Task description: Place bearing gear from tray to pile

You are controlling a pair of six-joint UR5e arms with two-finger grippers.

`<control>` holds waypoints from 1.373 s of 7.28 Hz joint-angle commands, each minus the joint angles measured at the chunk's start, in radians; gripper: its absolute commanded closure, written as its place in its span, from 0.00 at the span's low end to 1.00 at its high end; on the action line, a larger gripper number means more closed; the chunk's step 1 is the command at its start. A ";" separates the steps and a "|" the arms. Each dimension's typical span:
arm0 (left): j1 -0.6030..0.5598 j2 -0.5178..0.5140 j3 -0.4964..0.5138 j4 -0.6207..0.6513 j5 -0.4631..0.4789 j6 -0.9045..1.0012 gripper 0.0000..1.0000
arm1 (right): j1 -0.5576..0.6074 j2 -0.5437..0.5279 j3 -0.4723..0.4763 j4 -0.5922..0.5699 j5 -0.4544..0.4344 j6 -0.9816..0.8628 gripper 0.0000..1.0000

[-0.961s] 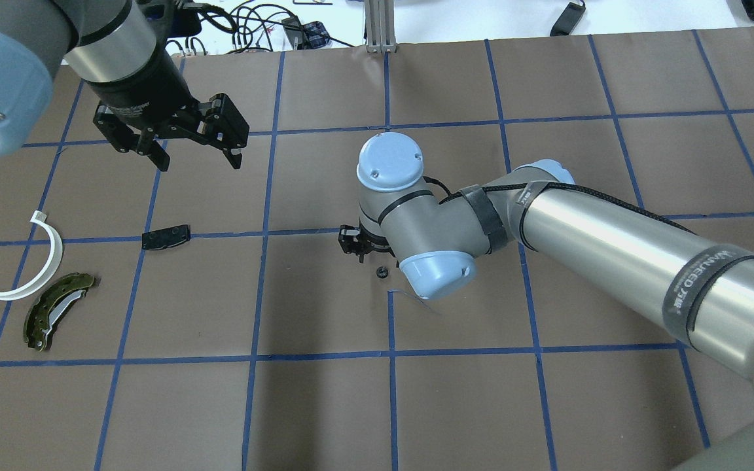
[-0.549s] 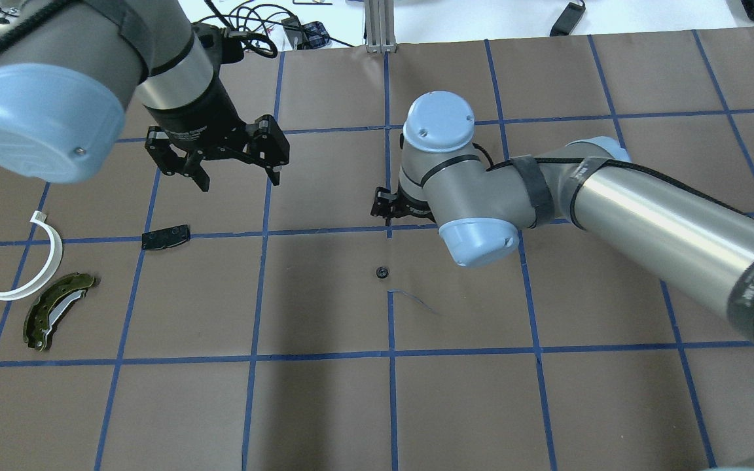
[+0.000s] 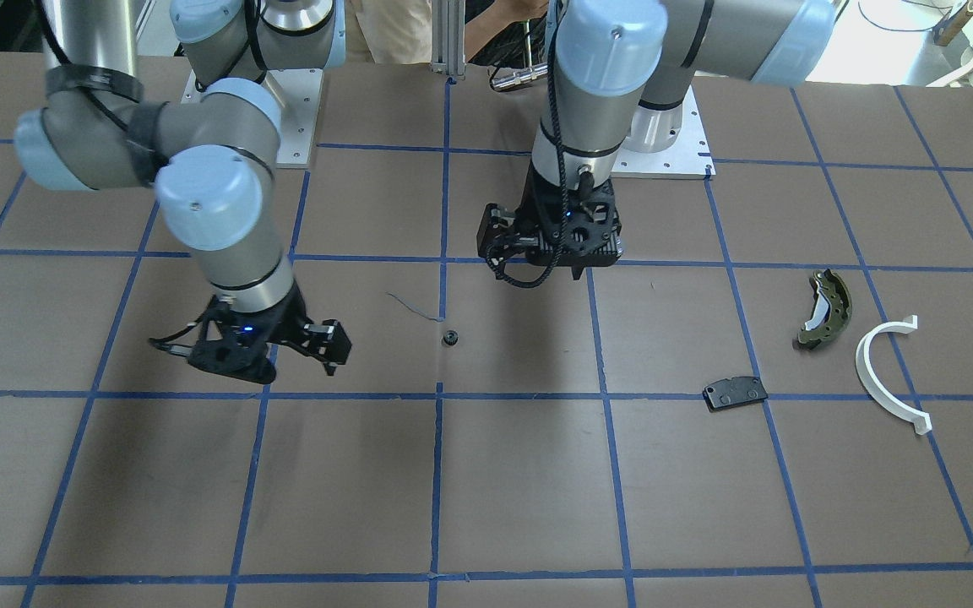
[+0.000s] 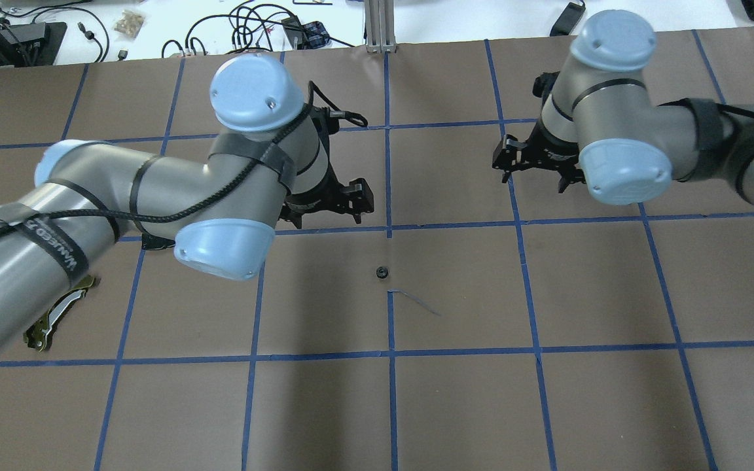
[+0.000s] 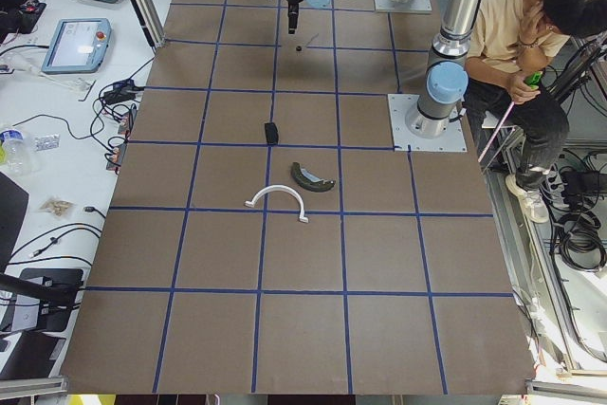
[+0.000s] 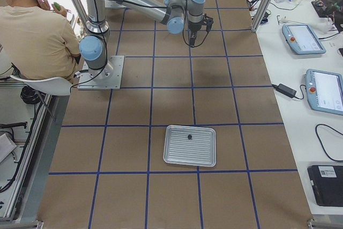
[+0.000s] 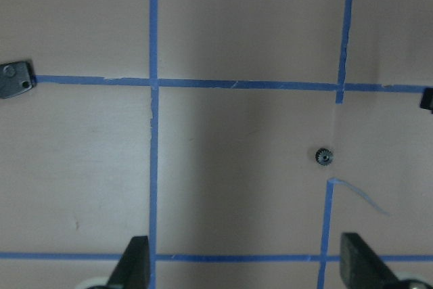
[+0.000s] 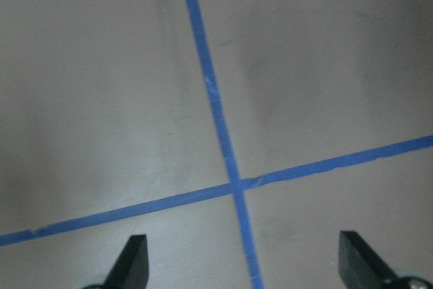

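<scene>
Bench (image 4: pixel 547 405): brown surface, gridded with blue tape lines (image 4: pixel 455 352).
Tray (image 6: pixel 177 156): ribbed metal, shown only in the right-side view; the small dark item on it is too small to identify.
Left tool (image 7: pixel 247 265): fingers spread wide, empty; overhead, plainly visible beside the left arm (image 4: pixel 122 196).
Right tool (image 8: pixel 243 262): fingers spread wide, empty, above a crossing of lines.
Pile (image 5: pixel 311 177): white arc (image 3: pixel 883 371), brake shoe (image 3: pixel 824 308), black pad (image 3: pixel 735 392); overhead, the arm covers the arc.
Bearing gear (image 4: pixel 381 271): on bare bench at mid-table, beside a line, well apart from the pile.
</scene>
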 commanded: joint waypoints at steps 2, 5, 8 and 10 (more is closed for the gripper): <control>-0.075 -0.171 -0.031 0.152 -0.002 -0.024 0.00 | -0.325 -0.017 -0.005 0.031 0.001 -0.419 0.00; -0.107 -0.242 -0.026 0.198 0.009 -0.067 0.00 | -0.496 -0.013 -0.034 0.085 -0.114 -0.604 0.00; -0.107 -0.283 -0.020 0.214 0.010 -0.070 0.01 | -0.585 0.001 -0.038 0.089 -0.122 -0.653 0.00; -0.107 -0.279 -0.020 0.215 0.012 -0.070 0.63 | -0.651 0.092 -0.112 0.085 -0.127 -0.784 0.00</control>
